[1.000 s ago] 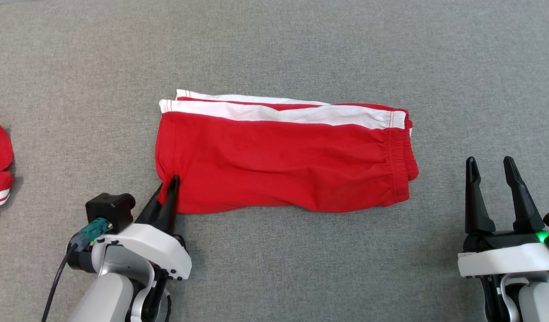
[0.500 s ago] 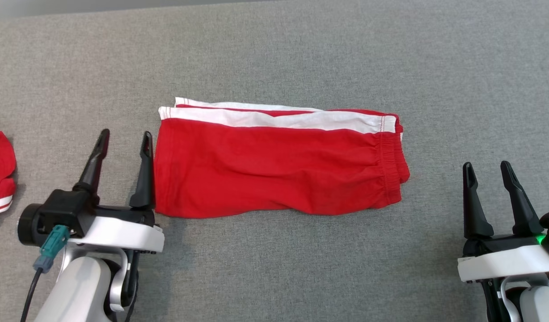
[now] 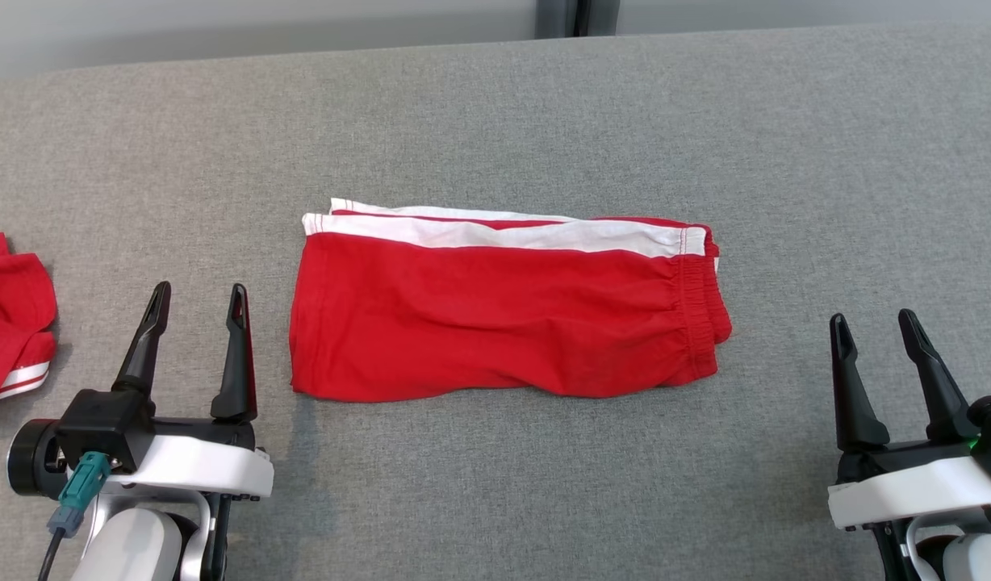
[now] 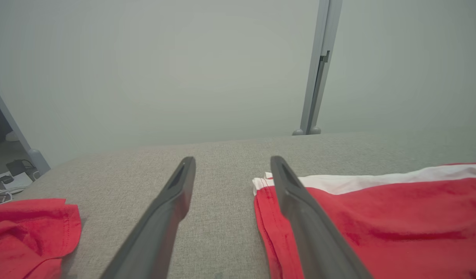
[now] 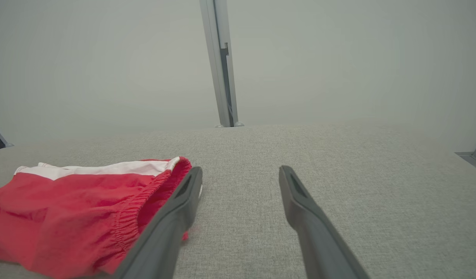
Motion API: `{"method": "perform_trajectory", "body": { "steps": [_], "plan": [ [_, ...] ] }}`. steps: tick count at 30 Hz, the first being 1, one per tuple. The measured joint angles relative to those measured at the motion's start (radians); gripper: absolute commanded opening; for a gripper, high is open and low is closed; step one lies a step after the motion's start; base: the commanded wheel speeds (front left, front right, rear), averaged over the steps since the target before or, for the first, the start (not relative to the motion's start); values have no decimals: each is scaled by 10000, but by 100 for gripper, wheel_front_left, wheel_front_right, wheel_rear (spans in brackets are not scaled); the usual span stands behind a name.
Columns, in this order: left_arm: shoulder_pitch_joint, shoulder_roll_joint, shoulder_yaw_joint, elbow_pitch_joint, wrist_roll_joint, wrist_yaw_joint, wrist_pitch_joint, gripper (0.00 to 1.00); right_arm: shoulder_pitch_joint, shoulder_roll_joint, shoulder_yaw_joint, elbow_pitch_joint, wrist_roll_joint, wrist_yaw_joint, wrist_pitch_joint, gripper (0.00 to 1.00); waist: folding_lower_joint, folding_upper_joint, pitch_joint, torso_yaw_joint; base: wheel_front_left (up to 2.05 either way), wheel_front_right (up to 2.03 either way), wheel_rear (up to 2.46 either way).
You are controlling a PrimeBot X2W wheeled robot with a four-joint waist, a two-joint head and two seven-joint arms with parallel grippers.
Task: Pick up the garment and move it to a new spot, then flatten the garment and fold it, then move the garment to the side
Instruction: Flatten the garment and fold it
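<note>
Red shorts (image 3: 503, 323), white stripe, folded flat mid-frame on grey surface (image 3: 495, 121). Left tool (image 3: 200, 286) lower left, released; right tool (image 3: 871, 315) lower right, released. Red cloth (image 3: 11, 315) at left edge.

Even, soft light; sharp frames, faint shadows.

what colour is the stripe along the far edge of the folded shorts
White, on the red shorts; the stripe shows best in the head view.

Your head camera looks steeply down on the garment (image 3: 503, 323). Both wrist cameras sit low at its ends, facing the post (image 4: 317, 77) beyond it.
</note>
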Motion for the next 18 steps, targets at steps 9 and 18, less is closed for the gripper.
{"method": "perform_trajectory", "body": {
  "steps": [9,18],
  "plan": [
    [0,-8,-48,25,-102,13,33,100,27,-54,31,-119,-8,0,105,100,0,0,-15,50,0,0,0],
    [-425,-130,-270,98,-161,-127,71,100,-1104,-433,1206,341,165,0,828,100,0,0,307,402,0,0,0]
  ]
}}
